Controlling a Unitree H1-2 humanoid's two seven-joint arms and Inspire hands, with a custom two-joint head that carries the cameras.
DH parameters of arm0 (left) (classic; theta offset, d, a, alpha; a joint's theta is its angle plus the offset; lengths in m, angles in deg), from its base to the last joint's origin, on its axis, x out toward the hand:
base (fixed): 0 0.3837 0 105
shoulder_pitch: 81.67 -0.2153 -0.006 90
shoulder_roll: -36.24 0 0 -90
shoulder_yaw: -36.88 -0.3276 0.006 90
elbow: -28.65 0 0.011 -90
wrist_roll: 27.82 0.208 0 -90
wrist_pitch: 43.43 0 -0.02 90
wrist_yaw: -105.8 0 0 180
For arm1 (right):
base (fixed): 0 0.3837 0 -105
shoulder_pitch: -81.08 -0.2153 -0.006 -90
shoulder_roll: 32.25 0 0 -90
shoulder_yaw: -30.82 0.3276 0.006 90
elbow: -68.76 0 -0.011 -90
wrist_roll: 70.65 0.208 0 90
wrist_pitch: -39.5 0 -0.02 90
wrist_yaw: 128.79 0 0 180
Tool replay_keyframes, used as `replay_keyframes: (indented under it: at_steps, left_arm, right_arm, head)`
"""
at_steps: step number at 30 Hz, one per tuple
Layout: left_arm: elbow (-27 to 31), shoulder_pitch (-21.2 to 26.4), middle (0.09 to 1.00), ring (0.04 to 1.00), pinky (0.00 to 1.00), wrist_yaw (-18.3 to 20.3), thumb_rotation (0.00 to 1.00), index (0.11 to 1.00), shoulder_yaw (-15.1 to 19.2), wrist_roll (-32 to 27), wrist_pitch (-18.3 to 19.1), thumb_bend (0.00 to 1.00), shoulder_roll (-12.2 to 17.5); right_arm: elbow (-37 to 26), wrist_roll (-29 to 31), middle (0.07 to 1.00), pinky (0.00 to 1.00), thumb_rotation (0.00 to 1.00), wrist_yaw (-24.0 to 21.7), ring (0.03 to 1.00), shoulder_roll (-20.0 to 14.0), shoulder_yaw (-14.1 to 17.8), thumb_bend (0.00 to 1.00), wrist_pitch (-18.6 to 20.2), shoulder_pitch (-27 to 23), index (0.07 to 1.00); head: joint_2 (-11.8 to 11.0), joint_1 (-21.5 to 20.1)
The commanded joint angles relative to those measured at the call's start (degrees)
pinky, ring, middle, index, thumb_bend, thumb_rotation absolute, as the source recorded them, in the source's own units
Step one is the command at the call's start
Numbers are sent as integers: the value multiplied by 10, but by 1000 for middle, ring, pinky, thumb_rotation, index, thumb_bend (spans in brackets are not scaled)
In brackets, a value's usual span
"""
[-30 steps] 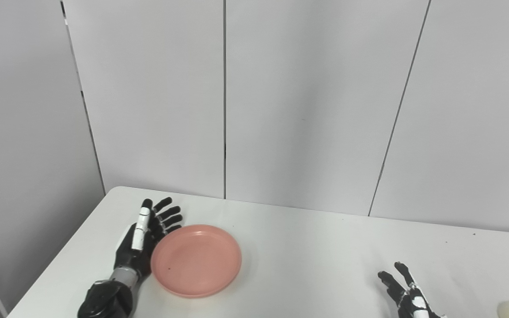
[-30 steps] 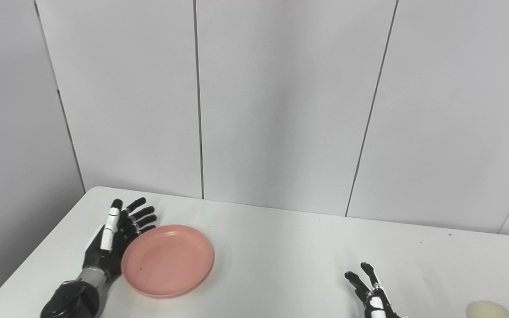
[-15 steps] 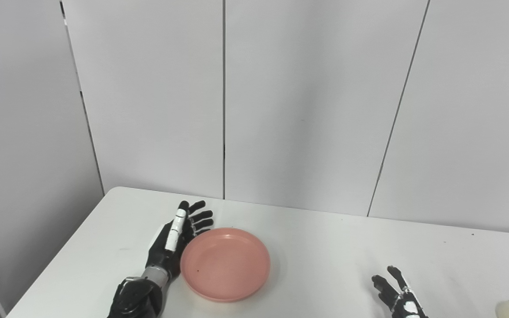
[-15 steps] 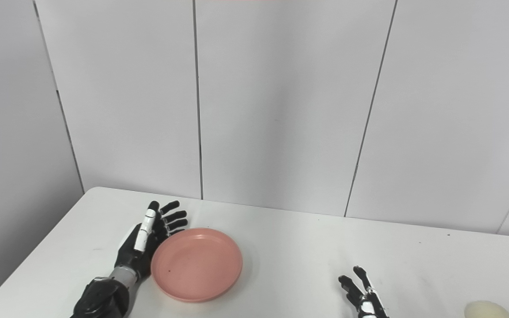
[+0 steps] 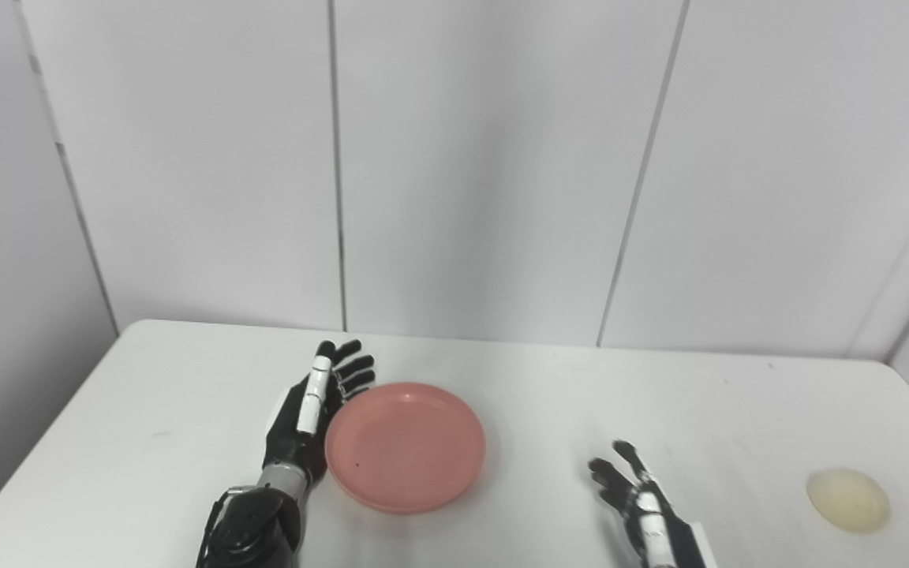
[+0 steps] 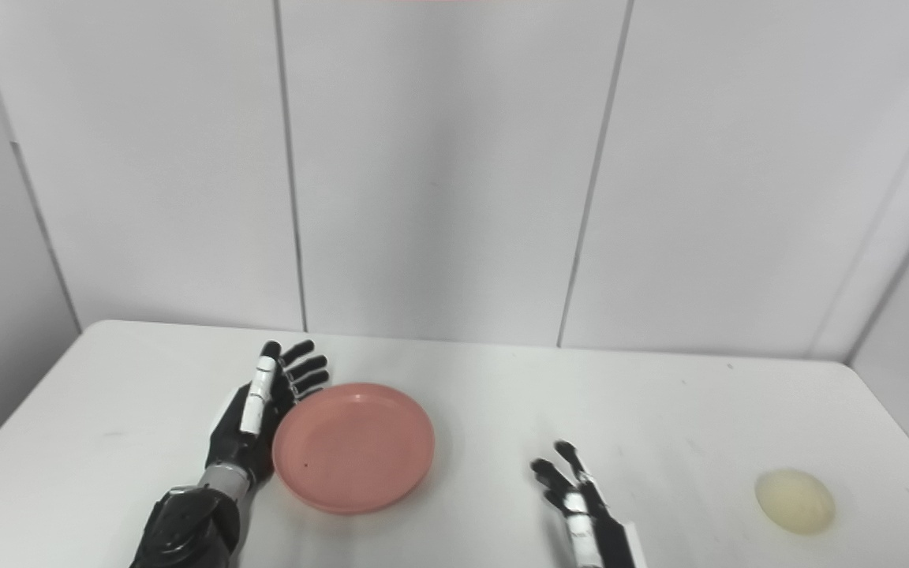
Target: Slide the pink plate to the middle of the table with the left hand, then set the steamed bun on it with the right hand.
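The pink plate lies flat on the white table, left of the middle. My left hand is open, edge-on, its palm against the plate's left rim. My right hand is open and empty, low near the front edge, to the right of the plate. The pale steamed bun rests on the table at the far right, apart from both hands; it also shows in the right eye view.
White wall panels stand behind the table's far edge. The table's right edge runs close past the bun. My right hand lies between the plate and the bun.
My left hand pushed the plate to the right across the table. The camera has since turned right, bringing the whole bun into view. My right hand stays low and open.
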Motion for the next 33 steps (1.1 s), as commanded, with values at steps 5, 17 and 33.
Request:
replay_keyframes:
  at_steps: [5, 17, 33]
  left_arm:
    - [34, -5, 824, 830, 839, -6, 925, 832, -1, -5, 17, 734, -22]
    - [80, -35, 831, 839, 817, -14, 917, 848, -21, 6, 54, 733, -36]
    - [158, -69, 825, 840, 836, 13, 904, 832, -35, -16, 109, 739, -54]
  right_arm:
    - [-6, -33, 798, 857, 1000, 19, 834, 24, -18, 633, 10, 9, 899]
    - [-13, -70, 791, 849, 1000, 43, 841, 44, -31, 563, 25, 9, 891]
    - [-36, -84, 805, 858, 1000, 45, 855, 46, -37, 578, 45, 23, 903]
  head:
    - [17, -54]
    - [33, -105]
    - [48, -129]
